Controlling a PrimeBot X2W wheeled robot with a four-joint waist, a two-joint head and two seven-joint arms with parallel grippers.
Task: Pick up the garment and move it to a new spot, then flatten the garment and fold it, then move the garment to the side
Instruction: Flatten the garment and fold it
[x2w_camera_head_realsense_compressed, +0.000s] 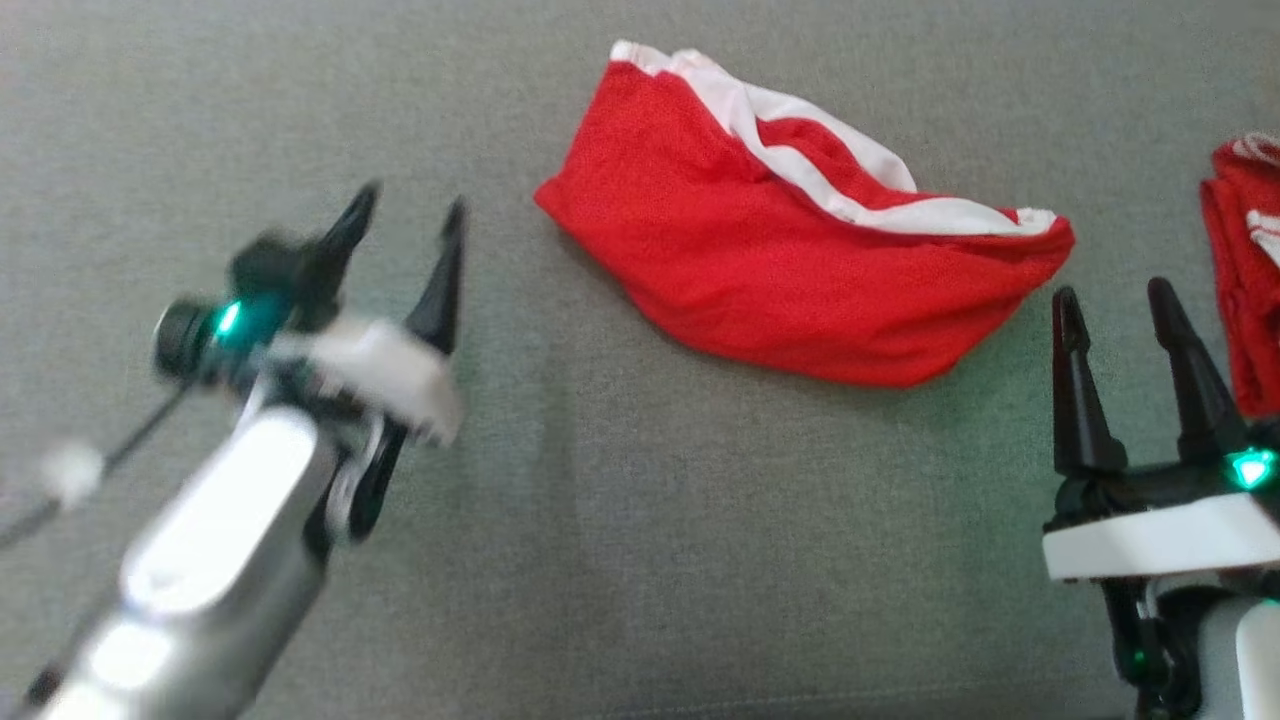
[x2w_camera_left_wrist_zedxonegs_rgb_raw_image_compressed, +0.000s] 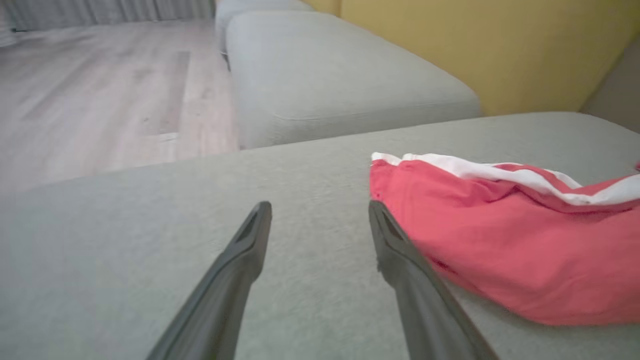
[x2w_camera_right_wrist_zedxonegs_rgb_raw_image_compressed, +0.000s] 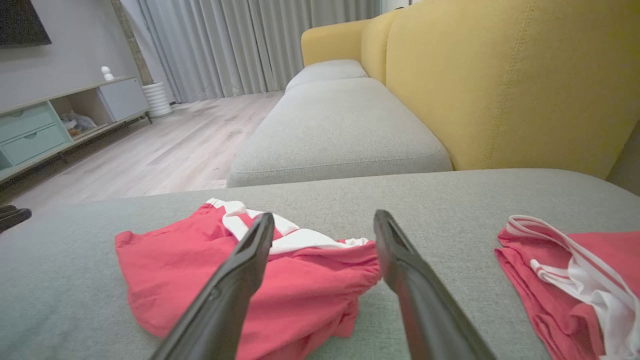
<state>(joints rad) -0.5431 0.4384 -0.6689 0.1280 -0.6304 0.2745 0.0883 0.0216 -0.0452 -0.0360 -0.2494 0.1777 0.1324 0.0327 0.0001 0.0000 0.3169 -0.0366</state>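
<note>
We see the red fabric garment with the white trim band (x2w_camera_head_realsense_compressed: 790, 260) lying in a compact, doubled-over bundle near the middle of the grey-green sofa seat cushion (x2w_camera_head_realsense_compressed: 640, 560). Its white edge faces away from us and its lower side is a smooth fold. That shape fits either a loose heap waiting to be carried to a new spot, or a rough fold waiting to be shifted aside; we cannot tell which.

The left gripper (x2w_camera_head_realsense_compressed: 414, 198) stands just off the garment's left corner. It is blurred in the head view, its two dark fingers are spread, and nothing is between them. In the left wrist view one finger tip sits right at the cloth's edge; we cannot tell whether it touches. The right gripper (x2w_camera_head_realsense_compressed: 1112, 290) sits near the garment's right end, also spread wide and empty.

Either way, we judge that a grasp on the bundle comes next. To do it well, we would:
- pinch through every layer at each end, not just the top sheet, so the stack does not peel apart;
- press the fingers slightly into the soft cushion to get under the bottom layer;
- lift both ends together so the bundle stays level.

A second red-and-white folded garment (x2w_camera_head_realsense_compressed: 1245, 290) lies well to the right, so the right arm needs to stay clear of it.
</note>
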